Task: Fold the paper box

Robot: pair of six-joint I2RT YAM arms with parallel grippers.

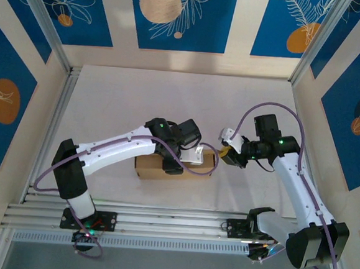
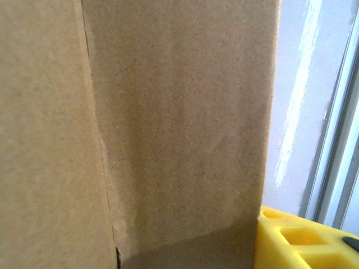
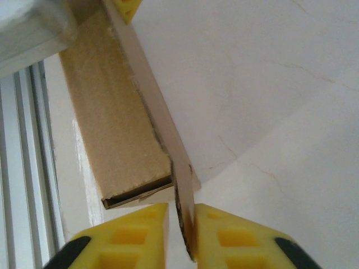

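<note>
Pinching the end flap [image 3: 182,190] squarely is what this step seems to call for, and the right end effector [image 3: 182,224] nearly has it: its two yellow fingers [image 3: 134,230] are still closing on the thin cardboard, which stands edge-on between them. The paper box [image 1: 174,169] lies on the white desk [image 1: 139,100] near the arm bases, a shallow brown block, and the flap juts from its right end. The left end effector [image 1: 181,154] sits over the top of the box around its middle, apparently pressing it down. Its wrist view has cardboard close against the lens with one yellow finger [image 2: 297,241] beside it, so whether it is apart or closed cannot be told. To fold well, the right arm would likely swing the flap about its crease rather than pull outward, since a pull could drag the light box along the desk or tear the flap at its ragged root. The left arm's hold probably needs to be firm so the body does not lift, and the pinch should leave the flap's tip free to tuck into the open end.
</note>
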